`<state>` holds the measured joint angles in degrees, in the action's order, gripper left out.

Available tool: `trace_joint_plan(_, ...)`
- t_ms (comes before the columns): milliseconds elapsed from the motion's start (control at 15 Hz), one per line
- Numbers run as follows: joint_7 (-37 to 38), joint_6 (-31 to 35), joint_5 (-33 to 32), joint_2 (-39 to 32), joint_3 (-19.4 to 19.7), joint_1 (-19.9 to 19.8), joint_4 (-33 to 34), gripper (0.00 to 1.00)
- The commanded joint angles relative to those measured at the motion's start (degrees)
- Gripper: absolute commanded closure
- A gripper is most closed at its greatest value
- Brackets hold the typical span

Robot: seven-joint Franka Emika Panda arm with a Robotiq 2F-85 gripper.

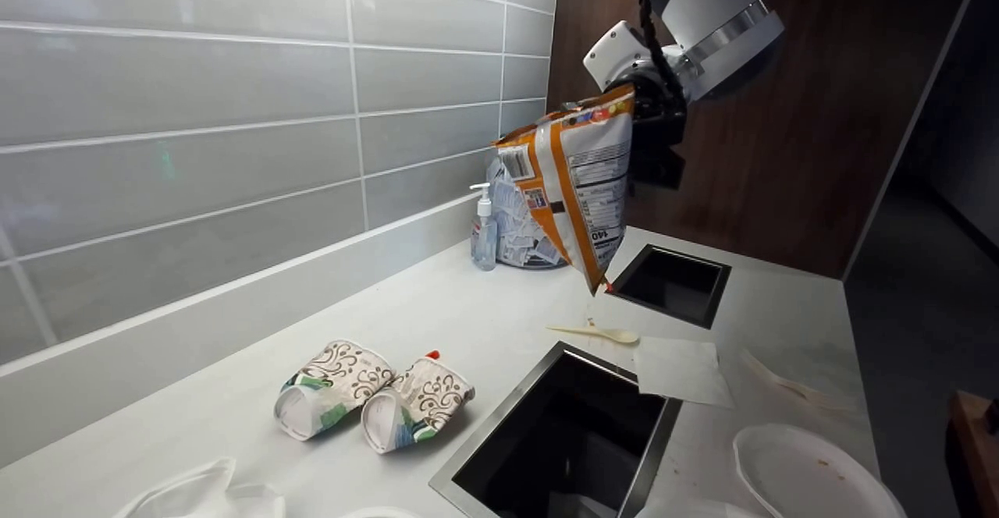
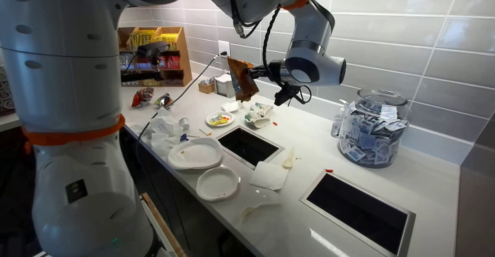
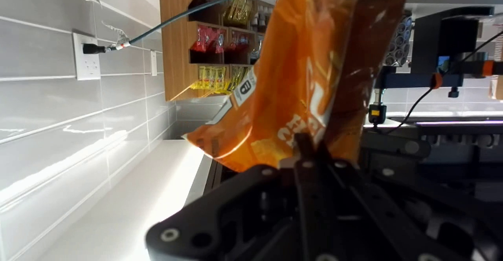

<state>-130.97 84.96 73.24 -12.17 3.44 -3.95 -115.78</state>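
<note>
Tiled wall (image 1: 195,81), white counter (image 1: 460,299), two crumpled cups (image 1: 417,405) on it; the gripper (image 3: 313,147) has its jaws clamped on an orange bag (image 1: 581,182); the bag hangs above the counter.

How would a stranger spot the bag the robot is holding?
Start at the white arm above the counter and follow it to its black gripper. Pinched there is an orange bag with a white printed panel. Unlike the red bag lying on the counter, it hangs in the air.
</note>
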Motion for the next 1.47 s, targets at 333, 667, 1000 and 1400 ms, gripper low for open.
trace_joint_plan(333, -1.87, -2.61, -4.23, -0.29, 0.11, -0.36, 0.01, 1.0)
trace_joint_plan(667, -0.87, -1.29, -4.71, 0.17, -0.02, 0.13, -0.19, 1.0)
trace_joint_plan(1000, 0.71, 0.17, -4.89, 0.95, -0.12, 0.59, -0.16, 1.0)
trace_joint_plan(1400, 11.53, 16.82, -8.7, 4.57, -1.04, 3.87, -0.95, 1.0)
